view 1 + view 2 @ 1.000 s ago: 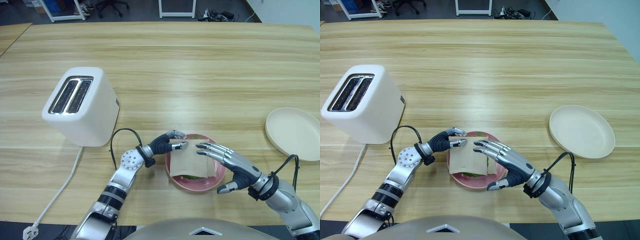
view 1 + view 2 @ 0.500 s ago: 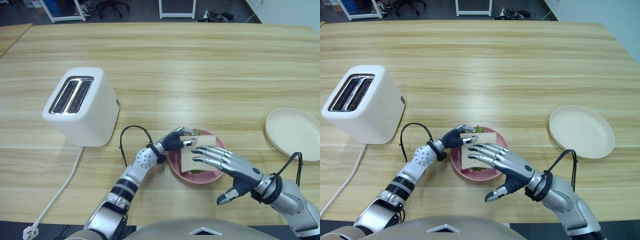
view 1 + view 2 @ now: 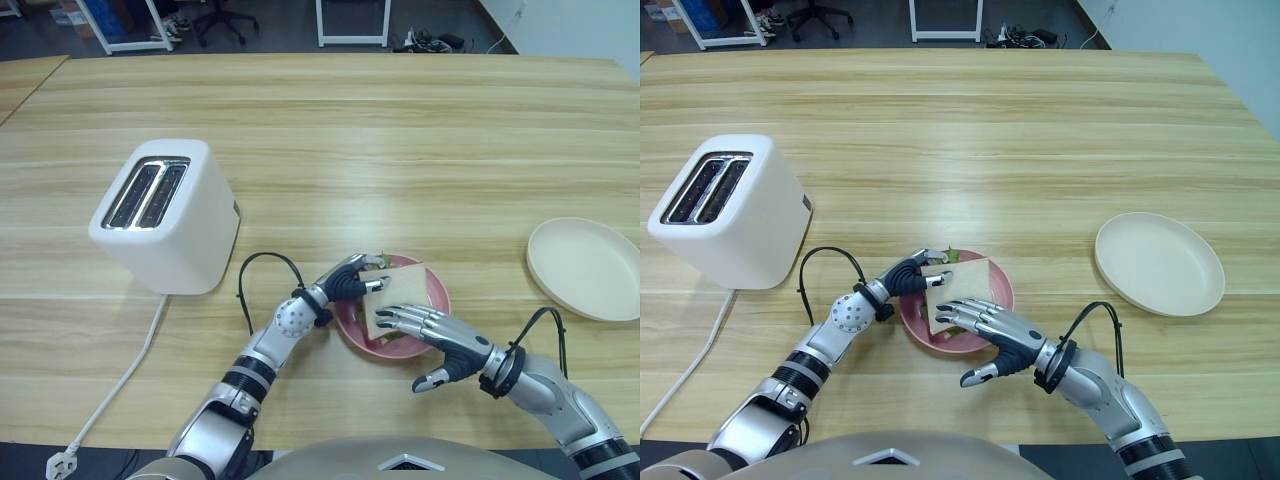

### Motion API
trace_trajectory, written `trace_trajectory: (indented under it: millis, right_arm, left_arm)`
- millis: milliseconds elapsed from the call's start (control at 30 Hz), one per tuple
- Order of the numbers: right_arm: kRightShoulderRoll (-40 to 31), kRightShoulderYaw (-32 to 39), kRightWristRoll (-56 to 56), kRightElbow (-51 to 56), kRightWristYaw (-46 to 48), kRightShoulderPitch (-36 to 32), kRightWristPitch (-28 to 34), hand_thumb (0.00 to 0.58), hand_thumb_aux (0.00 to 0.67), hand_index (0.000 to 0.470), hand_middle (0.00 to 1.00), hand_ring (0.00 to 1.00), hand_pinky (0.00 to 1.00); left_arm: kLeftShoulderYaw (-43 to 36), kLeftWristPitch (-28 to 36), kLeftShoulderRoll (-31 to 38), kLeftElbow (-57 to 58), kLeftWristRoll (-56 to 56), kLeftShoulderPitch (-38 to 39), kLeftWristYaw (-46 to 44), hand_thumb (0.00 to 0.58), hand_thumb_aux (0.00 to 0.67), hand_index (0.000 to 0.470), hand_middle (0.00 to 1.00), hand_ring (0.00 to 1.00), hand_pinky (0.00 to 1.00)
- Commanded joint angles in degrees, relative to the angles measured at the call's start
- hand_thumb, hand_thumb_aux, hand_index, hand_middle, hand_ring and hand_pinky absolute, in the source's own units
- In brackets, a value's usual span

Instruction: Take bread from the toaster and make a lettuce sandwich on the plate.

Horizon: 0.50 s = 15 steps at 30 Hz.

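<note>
Top bread slice [image 3: 405, 288]: we are pinching it between left hand [image 3: 341, 283] fingers, right hand [image 3: 450, 345] fingers spread above, squaring it over lettuce [image 3: 952, 256].

We see the lettuce [image 3: 951, 256] only as green slivers beneath the bread [image 3: 968, 284], whose near edge the right hand [image 3: 1002, 336] covers.

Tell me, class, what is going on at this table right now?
The robot is putting a sandwich together on the pink plate. Its left hand pinches the top slice of bread at its left edge, with lettuce poking out underneath. Its right hand is spread open at the slice's near edge. The toaster stands to the left, slots looking empty; a cream plate sits to the right.
</note>
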Motion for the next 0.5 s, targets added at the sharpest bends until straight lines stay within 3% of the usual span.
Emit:
trace_trajectory:
  millis: [33, 67, 100, 133, 333, 500]
  right_arm:
    - [-0.69, 3.17, -4.8, 8.07, 2.41, 1.64, 4.43, 0.0, 0.0, 0.0, 0.0, 0.0, 0.0]
    - [-0.73, 3.51, -4.88, 8.62, 2.32, 1.49, 4.59, 0.0, 0.0, 0.0, 0.0, 0.0, 0.0]
    - [-0.81, 3.86, -4.84, 9.12, 2.22, 1.31, 4.67, 0.0, 0.0, 0.0, 0.0, 0.0, 0.0]
    - [-0.83, 4.23, -4.87, 9.53, 2.08, 1.23, 4.76, 0.0, 0.0, 0.0, 0.0, 0.0, 0.0]
    - [0.09, 4.96, -5.21, 9.02, -0.57, -0.21, 3.27, 0.0, 0.0, 0.0, 0.0, 0.0, 0.0]
    - [2.78, 2.97, -3.39, 6.6, -5.68, -2.97, 0.49, 0.0, 0.0, 0.0, 0.0, 0.0, 0.0]
  left_arm:
    - [-1.77, -0.28, 3.16, -2.47, 4.97, 3.73, -0.07, 0.578, 0.633, 0.444, 1.0, 1.0, 1.0]
    - [-1.06, -0.95, 4.52, -5.42, 7.58, 3.69, 2.31, 0.0, 0.0, 0.0, 0.58, 0.58, 0.58]
    - [0.1, -1.48, 5.77, -8.43, 10.29, 3.56, 5.13, 0.0, 0.0, 0.0, 0.06, 0.06, 0.06]
    - [2.07, -1.52, 7.13, -12.11, 13.13, 3.3, 8.26, 0.0, 0.0, 0.0, 0.0, 0.0, 0.0]
    - [14.22, -1.06, 9.97, -25.5, 19.53, 2.98, 23.71, 0.0, 0.0, 0.0, 0.0, 0.0, 0.0]
    - [16.37, -5.11, 9.19, -26.26, 11.56, 6.54, 24.44, 0.0, 0.0, 0.0, 0.0, 0.0, 0.0]
